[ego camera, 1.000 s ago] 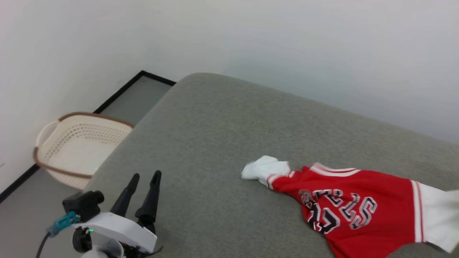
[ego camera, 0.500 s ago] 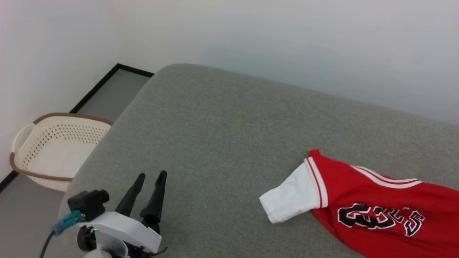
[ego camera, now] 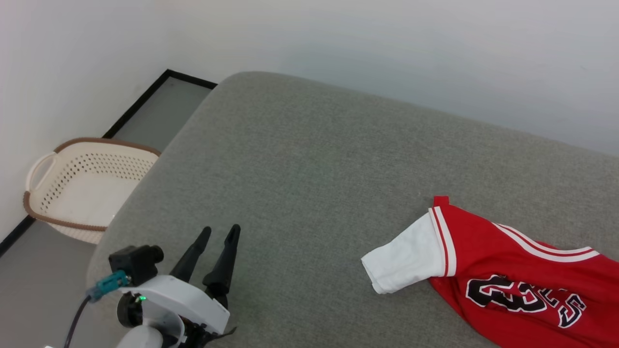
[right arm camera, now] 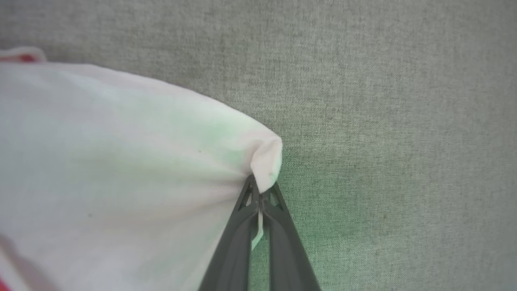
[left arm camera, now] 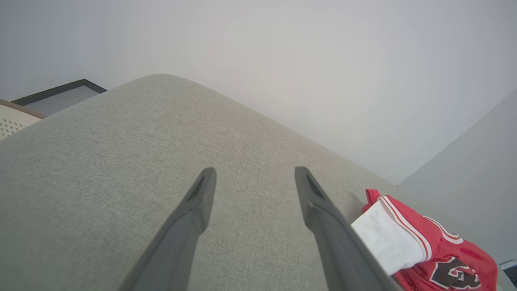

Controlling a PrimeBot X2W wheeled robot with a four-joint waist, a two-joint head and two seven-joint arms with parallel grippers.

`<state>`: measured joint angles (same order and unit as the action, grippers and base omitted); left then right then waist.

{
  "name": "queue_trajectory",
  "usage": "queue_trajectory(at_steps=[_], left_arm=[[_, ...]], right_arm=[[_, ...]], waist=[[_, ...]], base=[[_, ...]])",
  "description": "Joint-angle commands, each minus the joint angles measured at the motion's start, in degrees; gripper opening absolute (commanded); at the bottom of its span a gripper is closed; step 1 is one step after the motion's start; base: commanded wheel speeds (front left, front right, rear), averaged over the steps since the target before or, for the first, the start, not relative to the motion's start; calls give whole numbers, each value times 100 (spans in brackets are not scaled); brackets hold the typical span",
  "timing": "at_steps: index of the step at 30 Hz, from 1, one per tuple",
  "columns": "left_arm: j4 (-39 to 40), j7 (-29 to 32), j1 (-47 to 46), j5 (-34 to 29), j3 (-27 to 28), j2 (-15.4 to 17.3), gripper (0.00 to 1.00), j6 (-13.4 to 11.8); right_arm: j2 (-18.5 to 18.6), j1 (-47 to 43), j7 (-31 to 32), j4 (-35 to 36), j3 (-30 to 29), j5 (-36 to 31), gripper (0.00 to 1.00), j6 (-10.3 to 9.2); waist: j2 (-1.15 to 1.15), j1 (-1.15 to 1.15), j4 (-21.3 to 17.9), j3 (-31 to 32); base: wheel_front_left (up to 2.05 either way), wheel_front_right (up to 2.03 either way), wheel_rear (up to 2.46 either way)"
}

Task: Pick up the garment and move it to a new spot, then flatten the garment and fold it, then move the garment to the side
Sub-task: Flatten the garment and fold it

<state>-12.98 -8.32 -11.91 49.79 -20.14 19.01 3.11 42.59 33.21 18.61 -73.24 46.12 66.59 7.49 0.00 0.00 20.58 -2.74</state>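
Observation:
The garment (ego camera: 508,261), a red jersey with white sleeves and black lettering, lies at the right of the grey cushion (ego camera: 309,169), one white sleeve pointing left. My left gripper (ego camera: 216,239) hovers open over the cushion's near left part, well apart from the jersey. In the left wrist view its fingers (left arm camera: 194,210) spread wide, with the garment (left arm camera: 420,238) at the lower right. My right gripper (right arm camera: 258,188) is shut on a pinch of the garment's white cloth (right arm camera: 121,161) above the grey fabric.
A cream laundry basket (ego camera: 77,183) with a brown rim stands on the floor left of the cushion, by the white wall. A black baseboard (ego camera: 140,99) runs along the floor edge. Bare grey cushion spreads between the left gripper and the jersey.
The garment has been pulled rightward and spread: the bunched white sleeve now lies flat and the lettering faces differently. The head camera has shifted a little. The left gripper stays open.

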Motion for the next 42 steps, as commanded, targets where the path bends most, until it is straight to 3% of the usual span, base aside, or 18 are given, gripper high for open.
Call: queue_trajectory(at_steps=[1,2,3,4,12,20,24,30,33,36,38,42], left_arm=[[-26,15,-48,-48,-13,23,100,24],[-34,29,-56,-47,-19,33,100,25],[-42,38,-54,-43,-16,45,100,21],[-49,49,-42,-47,-16,68,100,19],[31,65,215,66,73,245,100,39],[260,-137,627,212,371,435,100,-110],[394,-262,825,264,534,513,100,-189],[680,-450,1137,354,846,552,100,-308],[829,-516,1266,321,947,554,100,-362],[960,-578,1380,216,1014,545,100,-405],[1041,-611,1449,150,1074,523,100,-430],[1156,-660,1567,-33,1135,420,100,-406]], right_arm=[[-216,-128,2,0,-9,8,24,2],[-235,-84,4,-11,-15,-19,41,3],[-244,-29,29,-22,20,-89,78,3],[-254,32,88,-28,29,-118,100,4],[-150,683,564,-29,370,-585,100,-4],[35,945,213,454,557,-864,100,-4],[100,881,-392,888,572,-952,100,-4],[-87,511,-2069,1502,423,-1247,100,-4],[-319,264,-3051,1555,214,-1450,100,-4],[-610,69,-3373,1723,-170,-1831,100,-4],[-732,-48,-3384,2233,-942,-2328,100,-4],[-1264,-1192,-3377,3431,-2510,-3543,100,-4]], waist=[[0,0,31,12],[0,0,33,28],[0,0,23,54],[0,0,7,80],[0,0,-434,303],[0,0,-1096,460],[0,0,-1381,470],[0,0,-1747,494],[0,0,-1876,505],[0,0,-1991,510],[0,0,-2071,507],[0,0,-2152,525]], base=[[0,0,0],[0,0,0],[0,0,0],[0,0,0],[0,0,0],[0,0,0],[0,0,0],[0,0,0],[0,0,0],[0,0,0],[0,0,0],[0,0,0]])
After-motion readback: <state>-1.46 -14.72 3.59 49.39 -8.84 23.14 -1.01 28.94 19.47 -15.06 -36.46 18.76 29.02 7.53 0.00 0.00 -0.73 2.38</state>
